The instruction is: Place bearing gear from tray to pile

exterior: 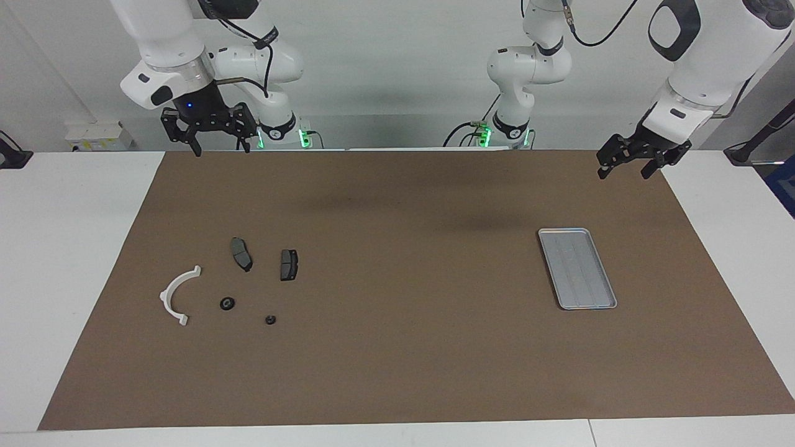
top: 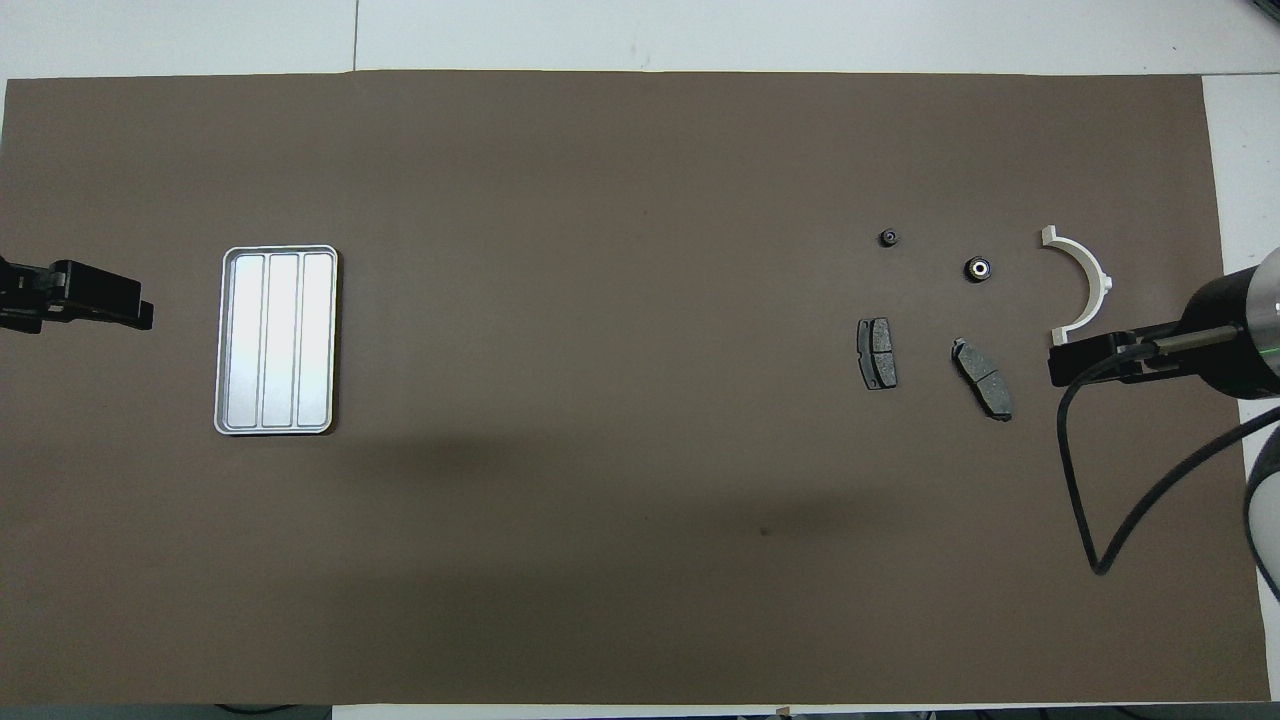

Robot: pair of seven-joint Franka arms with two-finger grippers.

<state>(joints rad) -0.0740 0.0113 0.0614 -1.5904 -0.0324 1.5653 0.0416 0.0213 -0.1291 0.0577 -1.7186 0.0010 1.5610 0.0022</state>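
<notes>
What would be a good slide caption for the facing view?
Empty tray at the left arm's end; pads, arc and two small round parts at the other; both tools raised and open, right, left.

Both arms hang raised over the mat (exterior: 397,347), one near the middle of each of its short ends. Left claw (exterior: 626,162) and right claw (exterior: 217,143) gape, empty, pointing down.

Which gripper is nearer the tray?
Left. The left gripper hangs open over the mat's edge at the tray's end; the right gripper, also open, is over the pile's end.
</notes>
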